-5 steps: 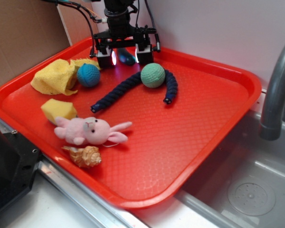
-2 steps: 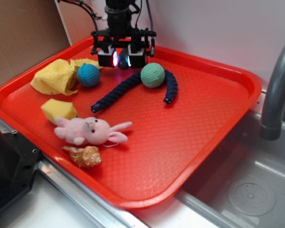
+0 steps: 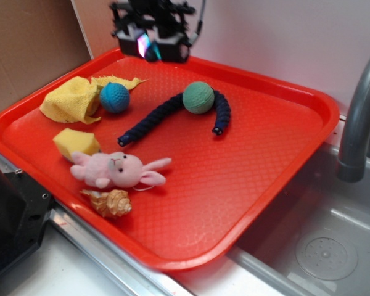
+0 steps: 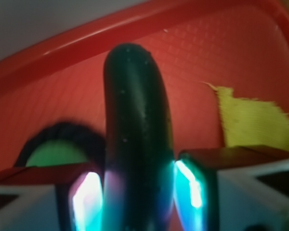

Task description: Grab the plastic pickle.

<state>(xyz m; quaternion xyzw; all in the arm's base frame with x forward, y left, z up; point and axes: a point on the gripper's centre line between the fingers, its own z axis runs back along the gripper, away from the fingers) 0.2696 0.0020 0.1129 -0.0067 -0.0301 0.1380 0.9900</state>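
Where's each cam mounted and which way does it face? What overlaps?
Exterior: off the red tray's near corner by the sink, looking down and across it toward the back wall; shows the pincer raised over the far rim.
Wrist: on the arm behind the pincer, looking along its lit fingers down at the tray.
Shared: plastic pickle clamped between the fingers, light green ball, navy rope, yellow cloth.

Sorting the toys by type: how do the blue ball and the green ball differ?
The blue ball is smaller and touches the yellow cloth; the green ball is larger and sits inside the arch of the navy rope. Both are round, textured and rest on the red tray.
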